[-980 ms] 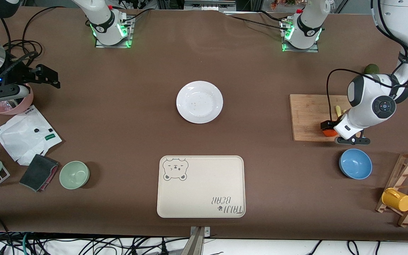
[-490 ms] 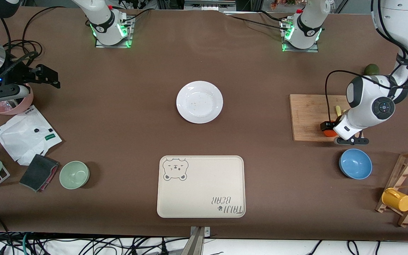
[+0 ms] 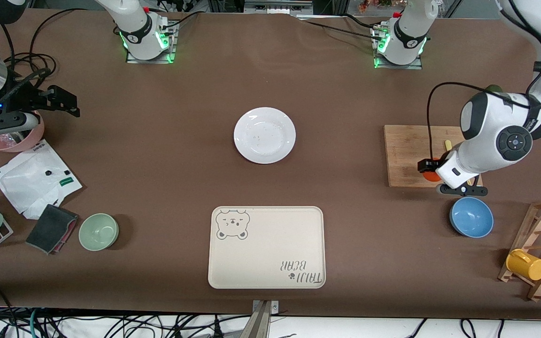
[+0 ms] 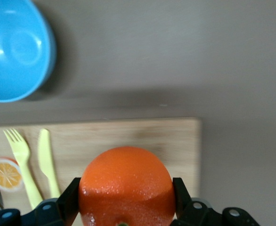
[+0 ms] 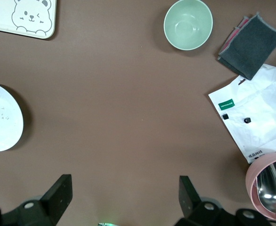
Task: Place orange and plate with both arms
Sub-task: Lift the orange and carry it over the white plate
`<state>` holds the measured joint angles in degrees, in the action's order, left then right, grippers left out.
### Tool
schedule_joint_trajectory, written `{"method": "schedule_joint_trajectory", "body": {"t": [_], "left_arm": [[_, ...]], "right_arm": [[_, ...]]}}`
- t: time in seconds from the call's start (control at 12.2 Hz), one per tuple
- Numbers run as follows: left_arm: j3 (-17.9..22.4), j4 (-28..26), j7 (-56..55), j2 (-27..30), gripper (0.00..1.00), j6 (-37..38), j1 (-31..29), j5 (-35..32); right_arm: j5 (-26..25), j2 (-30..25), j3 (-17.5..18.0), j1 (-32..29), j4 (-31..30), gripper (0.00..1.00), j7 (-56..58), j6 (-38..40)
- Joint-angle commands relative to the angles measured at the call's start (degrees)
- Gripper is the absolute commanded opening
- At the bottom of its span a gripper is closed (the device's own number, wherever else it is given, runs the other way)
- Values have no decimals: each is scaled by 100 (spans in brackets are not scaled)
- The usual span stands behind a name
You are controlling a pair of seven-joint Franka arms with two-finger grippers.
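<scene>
I hold the round orange up over the wooden board. The white plate lies flat mid-table.

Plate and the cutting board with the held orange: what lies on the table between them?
Nothing: in the front view only bare brown table lies between the plate and the cutting board.

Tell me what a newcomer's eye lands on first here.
The bright orange clamped in the left gripper, over the wooden cutting board at the left arm's end of the table. Next, the white plate mid-table, with the cream bear tray nearer the front camera. The right gripper waits open above the pink bowl.
</scene>
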<state>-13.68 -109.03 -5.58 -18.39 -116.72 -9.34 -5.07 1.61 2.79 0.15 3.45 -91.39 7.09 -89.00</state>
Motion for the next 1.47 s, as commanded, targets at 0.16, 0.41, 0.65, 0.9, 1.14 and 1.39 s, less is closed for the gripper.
{"method": "schedule_joint_trajectory", "body": {"t": [0.16, 0.41, 0.65, 0.9, 1.14, 1.39], "left_arm": [[-1072, 435, -2475, -94, 18, 554, 326, 551], [-1216, 820, -4499, -427, 18, 554, 1283, 543], [-1216, 1356, -6046, -988, 18, 528, 2214, 551], [-1216, 1665, -7033, -1665, 18, 458, 2936, 560], [-1216, 1657, -7693, -2131, 18, -566, 3324, 551], [-1181, 1657, -7914, -2537, 18, -1298, 3536, 481]], "right_arm": [[-73, 29, 20, -20, 78, 100, -15, 93], [-65, 29, 20, -20, 78, 100, -15, 93], [-73, 29, 20, -20, 69, 100, -15, 93], [-73, 29, 20, -20, 69, 100, -15, 102], [-65, 29, 20, -20, 60, 100, -41, 154], [-64, 29, 20, -20, 60, 100, -59, 155]]}}
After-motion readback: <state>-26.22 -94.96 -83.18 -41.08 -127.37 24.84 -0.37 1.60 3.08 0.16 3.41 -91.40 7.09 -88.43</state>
